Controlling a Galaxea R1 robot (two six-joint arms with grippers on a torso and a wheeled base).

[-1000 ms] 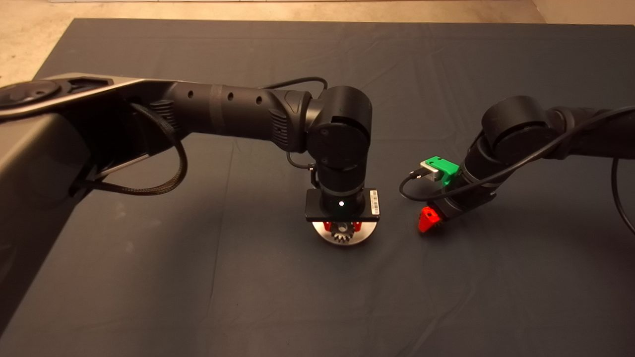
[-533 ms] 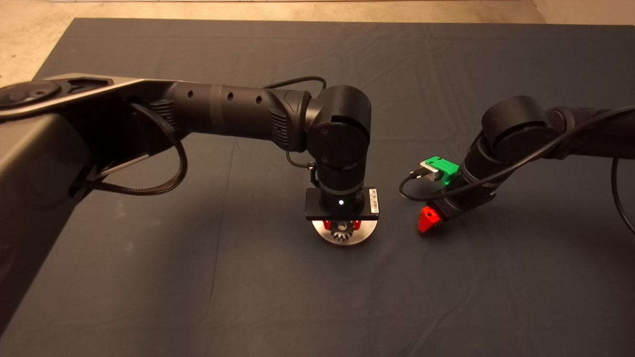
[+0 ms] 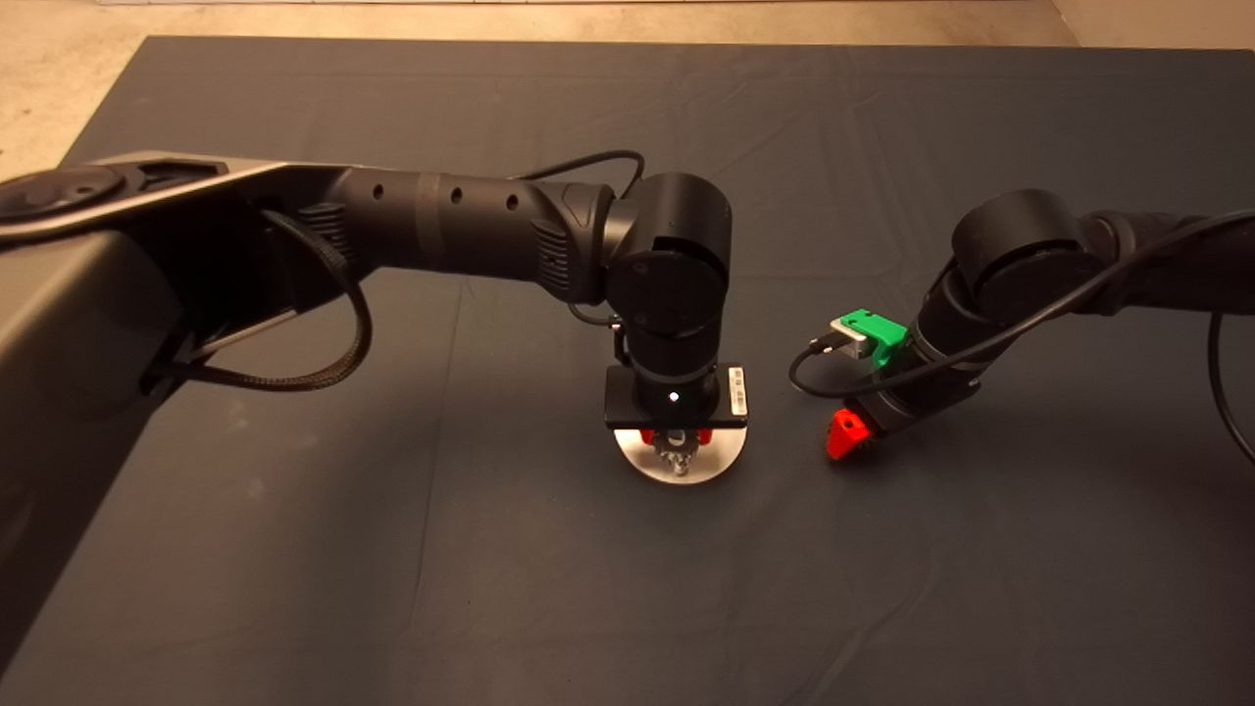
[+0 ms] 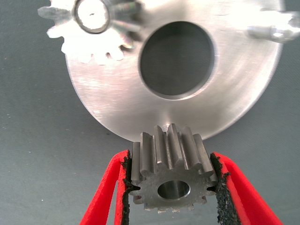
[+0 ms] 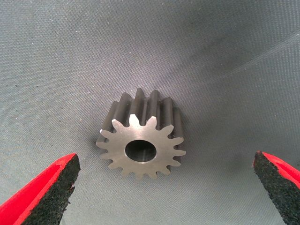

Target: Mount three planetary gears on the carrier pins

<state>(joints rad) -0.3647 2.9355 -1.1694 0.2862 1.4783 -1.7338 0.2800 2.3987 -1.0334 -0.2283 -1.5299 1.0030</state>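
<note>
The left claw (image 4: 171, 190) is clenched on a gear (image 4: 172, 176), its black pads (image 4: 124, 187) pressed against the teeth on either side, the gear's flat face and centre hole turned toward the wrist camera. The gear hangs above the near rim of the disc (image 4: 122, 101), which lies flat on the mat (image 4: 33, 140). Across the disc's big centre hole, a second gear (image 4: 86, 28) sits seated on a pin (image 4: 93, 15), the pin's end showing through its middle. Another pin (image 4: 276, 29) stands bare at the disc's far edge. A third pin cannot be made out; the held gear covers the near rim.

From above, the left arm reaches in over the counter and points straight down, its claw (image 3: 675, 438) over the disc (image 3: 637, 461), the held gear (image 3: 678, 453) just visible under the wrist plate.

The right claw (image 5: 164, 187) is released, its fingers (image 5: 44, 190) spread wide and well apart from the third gear (image 5: 142, 140), which lies flat on the mat (image 5: 211, 56) between them, hole up, touched by neither pad. In the head view this claw (image 3: 853, 436) is low over the mat (image 3: 392, 588), to the right of the disc and apart from it; the gear under it is hidden there.
</note>
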